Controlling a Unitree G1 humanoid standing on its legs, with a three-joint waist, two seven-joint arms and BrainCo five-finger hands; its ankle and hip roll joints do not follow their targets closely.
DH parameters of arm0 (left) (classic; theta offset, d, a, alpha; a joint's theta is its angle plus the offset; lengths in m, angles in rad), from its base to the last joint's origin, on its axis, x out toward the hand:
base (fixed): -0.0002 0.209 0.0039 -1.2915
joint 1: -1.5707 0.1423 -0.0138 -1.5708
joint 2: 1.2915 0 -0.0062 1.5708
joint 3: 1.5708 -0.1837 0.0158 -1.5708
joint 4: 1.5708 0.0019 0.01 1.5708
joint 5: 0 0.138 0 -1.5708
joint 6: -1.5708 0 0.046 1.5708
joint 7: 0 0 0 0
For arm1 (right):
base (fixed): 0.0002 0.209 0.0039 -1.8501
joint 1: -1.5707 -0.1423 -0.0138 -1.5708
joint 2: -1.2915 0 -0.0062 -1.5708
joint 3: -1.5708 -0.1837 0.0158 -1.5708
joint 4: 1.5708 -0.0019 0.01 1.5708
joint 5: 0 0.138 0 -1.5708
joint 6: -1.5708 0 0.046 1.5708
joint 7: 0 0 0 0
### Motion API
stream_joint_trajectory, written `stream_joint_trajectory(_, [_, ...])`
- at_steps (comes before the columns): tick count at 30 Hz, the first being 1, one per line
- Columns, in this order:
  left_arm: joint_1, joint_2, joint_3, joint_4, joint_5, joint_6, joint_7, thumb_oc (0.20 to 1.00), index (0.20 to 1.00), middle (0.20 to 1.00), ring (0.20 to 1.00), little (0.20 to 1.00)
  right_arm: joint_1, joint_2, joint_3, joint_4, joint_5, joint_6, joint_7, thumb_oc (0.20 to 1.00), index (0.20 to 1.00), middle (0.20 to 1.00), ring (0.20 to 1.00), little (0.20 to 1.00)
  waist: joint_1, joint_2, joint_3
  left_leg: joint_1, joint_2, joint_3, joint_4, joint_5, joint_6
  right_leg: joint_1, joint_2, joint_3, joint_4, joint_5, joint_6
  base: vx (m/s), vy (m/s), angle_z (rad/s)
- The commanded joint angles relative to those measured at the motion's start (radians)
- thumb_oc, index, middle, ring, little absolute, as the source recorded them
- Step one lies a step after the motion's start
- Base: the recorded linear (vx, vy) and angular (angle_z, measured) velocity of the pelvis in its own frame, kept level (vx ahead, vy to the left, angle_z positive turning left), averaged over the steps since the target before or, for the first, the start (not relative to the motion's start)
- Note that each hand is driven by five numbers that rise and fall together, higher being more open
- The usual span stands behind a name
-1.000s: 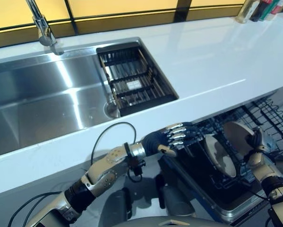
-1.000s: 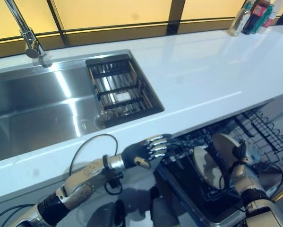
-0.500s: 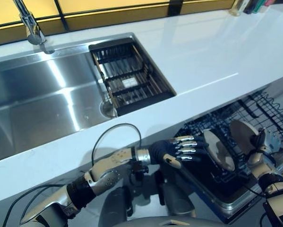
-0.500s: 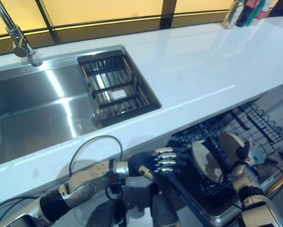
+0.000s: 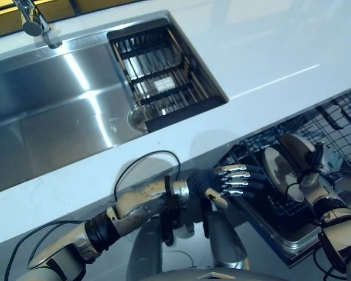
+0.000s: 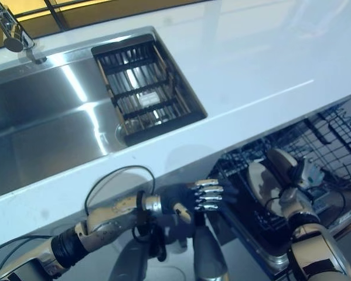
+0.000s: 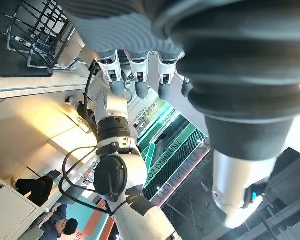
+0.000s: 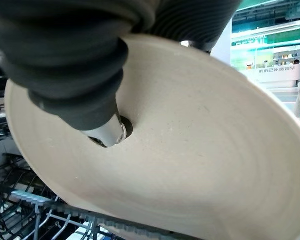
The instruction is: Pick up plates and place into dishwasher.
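Note:
A beige plate (image 5: 275,168) stands on edge in the black wire dishwasher rack (image 5: 249,153) below the counter. Just behind it a second beige plate (image 5: 295,146) is held upright over the rack by my right hand (image 5: 312,177). In the right wrist view the thumb (image 8: 107,131) presses on that plate's face (image 8: 200,150), with rack wires (image 8: 19,210) right beneath its rim. My left hand (image 5: 223,181) hovers at the rack's front left corner with straight fingers (image 7: 134,75) and holds nothing.
Above the rack runs a white counter (image 5: 269,47). A steel sink (image 5: 46,117) with a faucet (image 5: 34,23) lies to the left, and a black drainer basket (image 5: 163,82) sits in its right end. More rack wires (image 5: 339,117) stretch to the right.
The camera has tilted down and shifted. The held plate now sits lower behind the standing plate. My left hand stays by the rack's front corner, still open.

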Motion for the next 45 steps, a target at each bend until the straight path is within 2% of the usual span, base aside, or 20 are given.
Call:
stream_joint_trajectory(1, [-0.005,0.021,0.048,-0.077,-0.051,-0.085,-0.026,1.0,1.0,1.0,1.0,1.0,-0.066,-0.088,0.035,0.009,0.047,-0.005,-0.051,0.2,0.2,0.2,0.2,0.2,0.022,0.033,-0.019,0.0,0.045,-0.001,-0.08,0.061,-0.032,0.004,-0.033,0.022,0.026,0.064,-0.009,0.0,0.0,0.0])
stream_joint_trajectory(5, [-0.005,0.02,0.039,-0.073,-0.042,-0.103,-0.026,1.0,1.0,1.0,1.0,1.0,-0.072,-0.094,0.037,0.011,0.053,-0.008,-0.033,0.2,0.2,0.2,0.2,0.2,0.022,0.033,-0.018,0.001,0.037,-0.007,-0.093,0.065,-0.029,-0.002,-0.032,0.022,0.029,0.06,-0.01,0.0,0.0,0.0])
stream_joint_trajectory(6, [-0.004,0.021,0.037,-0.073,-0.041,-0.106,-0.026,1.0,1.0,1.0,1.0,1.0,-0.072,-0.094,0.038,0.013,0.058,-0.008,-0.033,0.369,0.369,0.369,0.369,0.369,0.023,0.032,-0.018,0.002,0.036,-0.01,-0.095,0.066,-0.029,-0.003,-0.032,0.023,0.03,0.059,-0.011,0.0,0.0,0.0])
stream_joint_trajectory(7, [-0.005,0.022,0.035,-0.071,-0.036,-0.116,-0.024,1.0,1.0,1.0,1.0,1.0,-0.071,-0.092,0.038,0.016,0.064,0.001,-0.036,1.0,1.0,1.0,1.0,1.0,0.024,0.032,-0.017,0.003,0.034,-0.013,-0.101,0.067,-0.028,-0.005,-0.031,0.023,0.032,0.057,-0.012,0.0,0.0,0.0])
stream_joint_trajectory(13, [-0.009,0.03,0.031,-0.062,-0.036,-0.138,-0.015,1.0,1.0,1.0,1.0,1.0,-0.087,-0.107,0.036,0.035,0.084,0.014,-0.036,1.0,1.0,1.0,1.0,1.0,0.028,0.032,-0.017,0.013,0.031,-0.014,-0.119,0.071,-0.026,0.001,-0.026,0.022,0.026,0.053,-0.014,-0.02,0.016,-0.03])
stream_joint_trajectory(17, [0.008,0.028,0.035,-0.06,-0.018,-0.14,-0.02,1.0,1.0,1.0,1.0,1.0,-0.083,-0.114,0.023,0.034,0.102,-0.004,-0.046,1.0,1.0,1.0,1.0,1.0,0.03,0.03,-0.024,0.027,0.04,-0.007,-0.127,0.07,-0.028,0.02,-0.027,0.013,0.011,0.051,-0.014,0.0,0.0,0.0])
stream_joint_trajectory(21, [0.051,0.033,0.058,-0.063,-0.015,-0.14,-0.01,1.0,1.0,1.0,1.0,1.0,-0.027,-0.118,-0.026,-0.011,0.157,-0.115,-0.066,1.0,1.0,1.0,1.0,1.0,0.024,0.022,-0.048,0.061,0.049,0.005,-0.144,0.067,-0.028,0.052,-0.022,0.014,-0.007,0.046,-0.011,0.04,0.016,-0.02])
stream_joint_trajectory(28, [0.179,0.016,0.126,-0.025,0.001,-0.146,-0.017,1.0,1.0,1.0,1.0,1.0,0.214,-0.102,-0.184,-0.248,0.213,-0.234,-0.079,1.0,1.0,1.0,1.0,1.0,0.004,-0.007,-0.131,0.161,0.052,0.025,-0.208,0.061,-0.026,0.13,-0.013,0.02,-0.047,0.031,0.004,0.11,0.047,-0.06])
stream_joint_trajectory(33, [0.265,-0.011,0.182,0.014,0.019,-0.145,-0.024,1.0,1.0,1.0,1.0,1.0,0.348,-0.074,-0.275,-0.359,0.251,-0.266,0.003,1.0,1.0,1.0,1.0,1.0,-0.009,-0.028,-0.203,0.253,0.05,0.037,-0.275,0.06,-0.024,0.19,0.004,0.03,-0.081,0.018,0.014,0.12,0.056,-0.1])
stream_joint_trajectory(37, [0.302,-0.047,0.234,0.064,0.034,-0.129,0.008,1.0,1.0,1.0,1.0,1.0,0.427,-0.043,-0.328,-0.462,0.333,-0.289,0.156,1.0,1.0,1.0,1.0,1.0,-0.023,-0.043,-0.24,0.32,0.049,0.047,-0.329,0.062,-0.026,0.229,0.016,0.037,-0.103,0.011,0.016,0.07,0.067,-0.14])
stream_joint_trajectory(41, [0.321,-0.105,0.304,0.191,0.08,-0.129,0.051,1.0,1.0,1.0,1.0,1.0,0.5,0.008,-0.382,-0.593,0.461,-0.351,0.268,1.0,1.0,1.0,1.0,1.0,-0.048,-0.056,-0.269,0.374,0.053,0.072,-0.367,0.065,-0.031,0.248,0.031,0.044,-0.114,0.005,0.009,0.03,0.071,-0.15])
stream_joint_trajectory(42, [0.318,-0.132,0.333,0.264,0.094,-0.129,0.033,1.0,1.0,1.0,1.0,1.0,0.522,0.047,-0.414,-0.624,0.512,-0.379,0.283,1.0,1.0,1.0,1.0,1.0,-0.06,-0.062,-0.281,0.385,0.056,0.087,-0.37,0.061,-0.033,0.247,0.034,0.045,-0.114,0.003,0.008,0.02,0.029,-0.1])
stream_joint_trajectory(45, [0.324,-0.173,0.381,0.347,0.106,-0.086,-0.008,1.0,1.0,1.0,1.0,1.0,0.555,0.108,-0.474,-0.654,0.579,-0.397,0.321,1.0,1.0,1.0,1.0,1.0,-0.078,-0.066,-0.292,0.4,0.059,0.105,-0.37,0.052,-0.032,0.24,0.04,0.052,-0.107,0.003,0.006,0.01,0.011,-0.04])
